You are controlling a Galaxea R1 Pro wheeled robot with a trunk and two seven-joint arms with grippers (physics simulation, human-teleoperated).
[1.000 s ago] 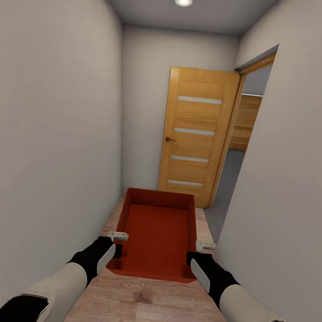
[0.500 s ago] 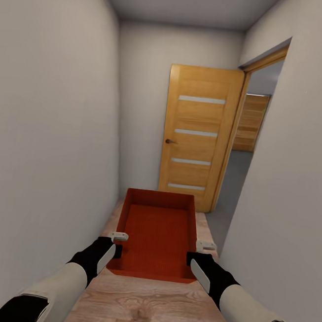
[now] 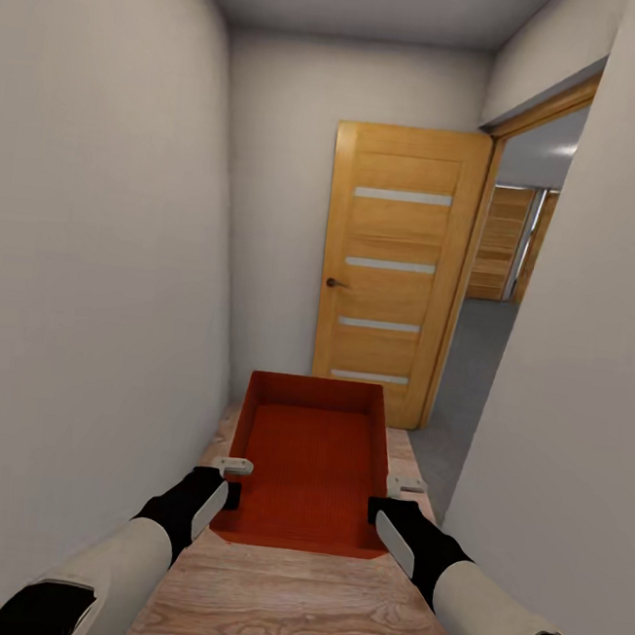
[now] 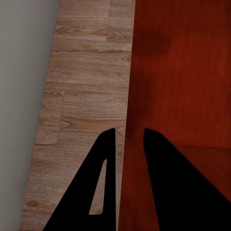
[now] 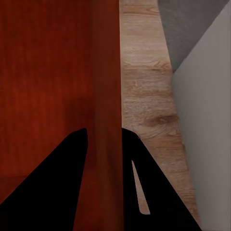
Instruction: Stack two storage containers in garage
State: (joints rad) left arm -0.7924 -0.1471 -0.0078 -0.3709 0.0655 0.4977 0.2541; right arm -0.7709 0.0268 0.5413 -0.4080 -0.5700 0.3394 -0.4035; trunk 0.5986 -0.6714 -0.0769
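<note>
1. Head view: an orange-red rectangular open-top storage container [image 3: 308,463] with low, slightly flared walls is carried level in front of the robot, above a light wood plank floor [image 3: 297,609], in a narrow corridor with plain grey-white walls [image 3: 101,236].
2. The left gripper [image 3: 230,480] pinches the container's left wall near its near corner; a pale finger [image 3: 236,465] lies over the rim there.
3. The right gripper [image 3: 388,499] pinches the right wall at the matching spot, with its own pale finger [image 3: 405,483] at the rim.
4. Both forearms, in black and cream covers, reach forward from the lower corners and meet the container at its near end.
5. Ahead stands an open honey-coloured wooden door [image 3: 393,267] with four narrow frosted panes and a small dark handle [image 3: 333,283], swung back against the end wall.
6. To the right of the door, an open doorway shows a dark grey concrete floor [image 3: 468,372] and, further back, a wall of horizontal wood planks [image 3: 506,244].
7. Left wrist view: the two dark fingers [image 4: 166,187] straddle the container's wall [image 4: 127,144], one outside over the plank floor, the other inside over the red base.
8. Right wrist view: the dark fingers [image 5: 57,178] close on the red wall [image 5: 106,120] from both sides; beyond lie plank floor, a wedge of grey concrete [image 5: 187,29] and pale wall.
</note>
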